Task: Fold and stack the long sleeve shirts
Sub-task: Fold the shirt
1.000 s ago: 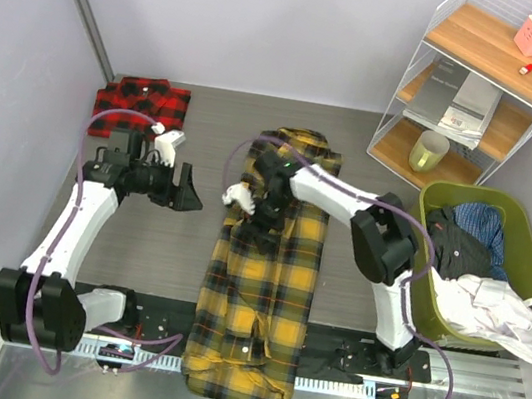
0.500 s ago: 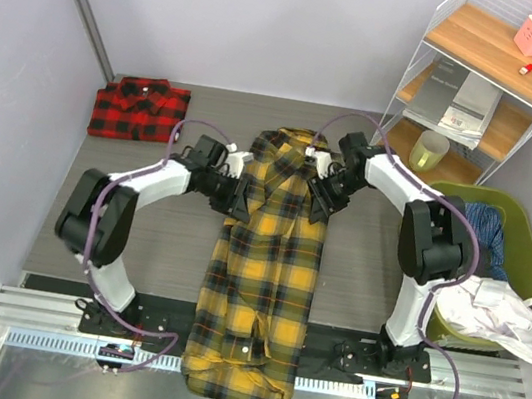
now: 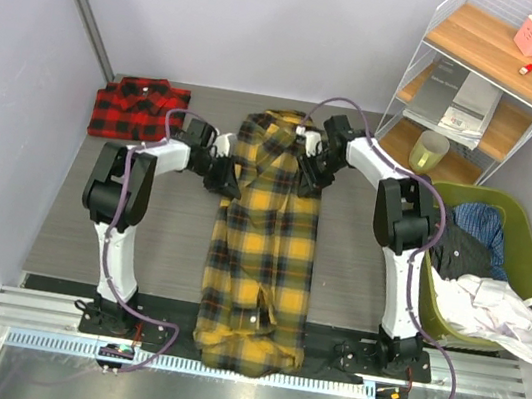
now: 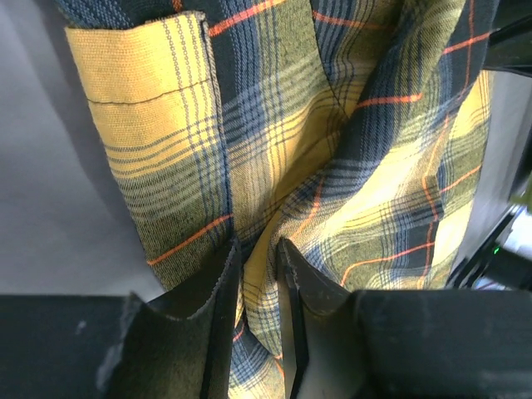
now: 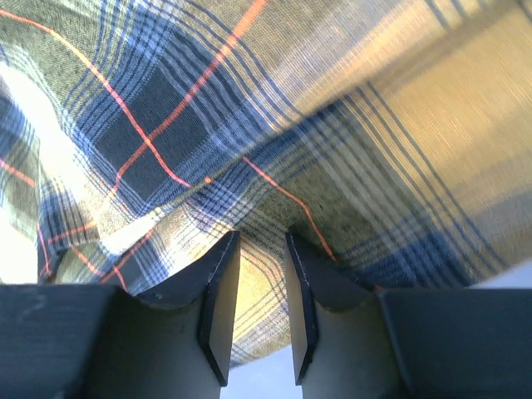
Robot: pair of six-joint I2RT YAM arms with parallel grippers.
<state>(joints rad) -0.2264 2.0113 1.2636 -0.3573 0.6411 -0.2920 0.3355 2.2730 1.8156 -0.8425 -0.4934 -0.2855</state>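
Where left tool pinches, yellow shirt bunches — right tool rests on it, part open.

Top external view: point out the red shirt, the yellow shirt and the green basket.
red shirt (image 3: 139,109), top external view, middle of the folded rectangle.
yellow shirt (image 3: 263,250), top external view, mid-body of the spread cloth.
green basket (image 3: 475,190), top external view, far rim.

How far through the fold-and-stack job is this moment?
Done: the red shirt lies folded at the far left. In hand: the yellow shirt lies stretched lengthwise, not yet folded small; the left end effector pinches its cloth near its far end and the right end effector rests on it, part open. Left: folding it and stacking the two.
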